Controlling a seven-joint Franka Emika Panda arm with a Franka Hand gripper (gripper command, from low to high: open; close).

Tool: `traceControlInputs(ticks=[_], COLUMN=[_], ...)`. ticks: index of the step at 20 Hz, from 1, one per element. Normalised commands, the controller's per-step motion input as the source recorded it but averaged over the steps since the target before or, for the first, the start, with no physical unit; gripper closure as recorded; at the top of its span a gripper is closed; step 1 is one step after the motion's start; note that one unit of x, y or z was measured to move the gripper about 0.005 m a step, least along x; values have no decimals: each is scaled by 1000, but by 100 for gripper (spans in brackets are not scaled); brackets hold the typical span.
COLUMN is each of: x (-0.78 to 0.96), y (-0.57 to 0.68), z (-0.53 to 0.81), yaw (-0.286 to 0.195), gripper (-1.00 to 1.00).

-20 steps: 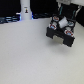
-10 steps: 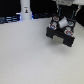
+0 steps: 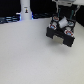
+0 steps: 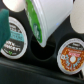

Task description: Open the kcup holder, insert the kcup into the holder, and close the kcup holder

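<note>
The kcup holder (image 3: pixel 62 34), a black boxy unit, stands at the exterior view's right. Its drawer is open, and the wrist view shows its black tray (image 4: pixel 35 67) with round slots. My gripper (image 3: pixel 60 22) hangs right over the holder. In the wrist view the gripper (image 4: pixel 46 11) is open and not holding the kcup (image 4: pixel 44 20), a whitish pod with a green top, which lies tilted. It rests on the tray at an empty slot (image 4: pixel 42 49). A teal finger shows at the left edge, away from the pod.
Other pods sit in neighbouring slots, one with a teal label (image 4: pixel 15 43) and one with an orange and red label (image 4: pixel 73 54). A tall white bottle-like thing (image 3: pixel 25 8) stands at the back. The white table (image 3: pixel 25 55) spreads toward the exterior view's left.
</note>
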Motion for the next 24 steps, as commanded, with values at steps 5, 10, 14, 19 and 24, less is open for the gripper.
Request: traceControlInputs(ticks=[5,10,14,19,24], x=[-287,-93,10,53,-157], y=[-357,-63,-39,-47,-166], z=[-28,30,0,-12,-14], yaw=[3,20,0,-11,2], gripper=[-100,100,100,100,-100])
